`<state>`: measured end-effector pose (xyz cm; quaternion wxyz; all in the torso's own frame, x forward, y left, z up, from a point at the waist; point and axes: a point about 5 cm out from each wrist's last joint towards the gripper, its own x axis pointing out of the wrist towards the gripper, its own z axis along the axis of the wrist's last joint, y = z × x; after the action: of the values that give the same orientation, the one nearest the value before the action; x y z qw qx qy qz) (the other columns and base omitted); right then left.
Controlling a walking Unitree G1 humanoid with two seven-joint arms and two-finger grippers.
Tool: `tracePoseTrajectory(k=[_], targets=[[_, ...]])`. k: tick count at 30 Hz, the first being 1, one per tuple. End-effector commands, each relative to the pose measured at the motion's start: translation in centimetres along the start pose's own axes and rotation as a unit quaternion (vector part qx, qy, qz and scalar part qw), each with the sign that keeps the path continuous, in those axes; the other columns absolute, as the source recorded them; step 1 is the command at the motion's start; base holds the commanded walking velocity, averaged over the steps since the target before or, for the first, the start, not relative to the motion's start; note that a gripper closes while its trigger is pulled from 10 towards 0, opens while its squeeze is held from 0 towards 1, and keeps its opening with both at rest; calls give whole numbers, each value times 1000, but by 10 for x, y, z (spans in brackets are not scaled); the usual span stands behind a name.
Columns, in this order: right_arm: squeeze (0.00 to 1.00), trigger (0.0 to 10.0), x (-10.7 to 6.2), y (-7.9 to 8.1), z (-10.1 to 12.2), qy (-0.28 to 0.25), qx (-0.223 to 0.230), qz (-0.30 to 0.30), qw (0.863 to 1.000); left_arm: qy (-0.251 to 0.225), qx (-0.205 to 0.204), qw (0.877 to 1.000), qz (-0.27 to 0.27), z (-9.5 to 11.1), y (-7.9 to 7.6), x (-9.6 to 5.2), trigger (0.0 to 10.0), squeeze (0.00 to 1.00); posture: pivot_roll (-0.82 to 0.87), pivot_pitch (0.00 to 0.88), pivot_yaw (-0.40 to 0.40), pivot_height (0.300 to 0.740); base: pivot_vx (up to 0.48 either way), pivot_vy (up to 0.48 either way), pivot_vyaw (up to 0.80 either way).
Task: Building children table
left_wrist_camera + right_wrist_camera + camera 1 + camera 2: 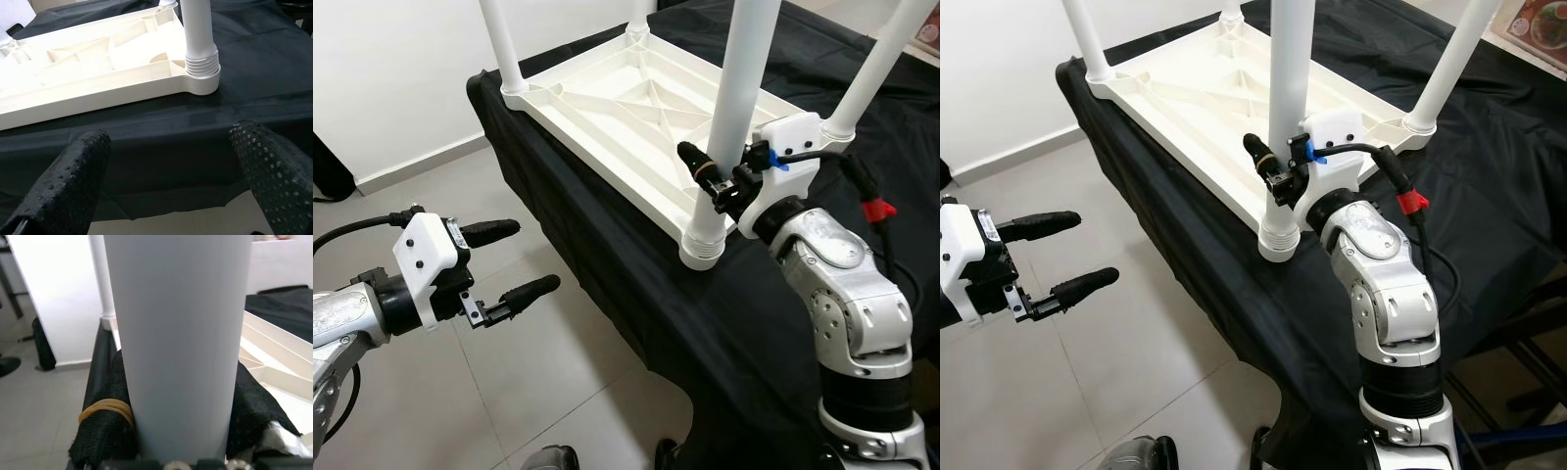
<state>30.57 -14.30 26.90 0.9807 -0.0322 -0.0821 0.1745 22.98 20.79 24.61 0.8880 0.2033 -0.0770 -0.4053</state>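
The white plastic children's table [636, 108] lies upside down on a desk [636, 284] draped in black cloth, filling the upper middle of the head-camera frame, its ribbed underside facing up and four white legs standing from the corner sockets. The near leg [736, 108] rises from a threaded collar [703, 243] at the corner closest to the desk's front edge, in the centre of the frame.

The right tool [722, 184] is clenched around that near leg just above the collar; in the right wrist view the white tube sits squeezed between the two black fingers [105, 431], one of them wrapped with a yellow rubber band [108, 409]. The left tool [504, 264] hovers over the tiled floor [509, 392] at the lower left of the frame, fingers spread and holding nothing, well apart from the desk edge.

The table looks like light, hollow moulded plastic: stiff enough to keep its shape, yet easy to slide on the cloth if the leg is twisted hard. The leg is smooth, round and probably slippery, so a grip low on the tube, near the collar, gives the best turning purchase with little bending. The free left tool would do well to brace the tabletop rim [98, 98] near that corner
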Motion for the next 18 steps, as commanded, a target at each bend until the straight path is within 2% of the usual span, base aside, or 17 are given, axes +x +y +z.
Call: tracePoseTrajectory(k=[1,3,4,6,8,12,18], targets=[[0,10000,-1,-10,-22,34,67,-27,997,3,0,1000,-5,-2,-1,0,10000,0,-2,223,8,740,0,0,0],[0,10000,-1,-10,-22,34,67,-27,997,3,0,1000,-5,-2,-1,0,10000,0,-2,223,8,740,0,0,0],[0,10000,2,-11,-1,-24,69,-10,997,3,0,1000,-6,-2,-1,0,10000,0,-4,223,7,740,0,0,0],[0,10000,2,-11,-1,-24,69,-10,997,3,0,1000,-6,-2,-1,0,10000,0,-4,223,7,740,0,0,0],[0,10000,3,-16,18,-63,70,5,996,2,0,1000,-5,-2,-1,0,10000,0,-5,225,6,740,0,0,0],[0,10000,3,-23,33,-95,83,15,992,2,0,1000,-5,-1,-2,0,10000,0,-5,227,7,740,0,0,0],[0,10000,2,-22,42,-116,95,31,988,1,0,1000,-6,0,-2,0,10000,0,-5,227,10,740,0,0,0]])
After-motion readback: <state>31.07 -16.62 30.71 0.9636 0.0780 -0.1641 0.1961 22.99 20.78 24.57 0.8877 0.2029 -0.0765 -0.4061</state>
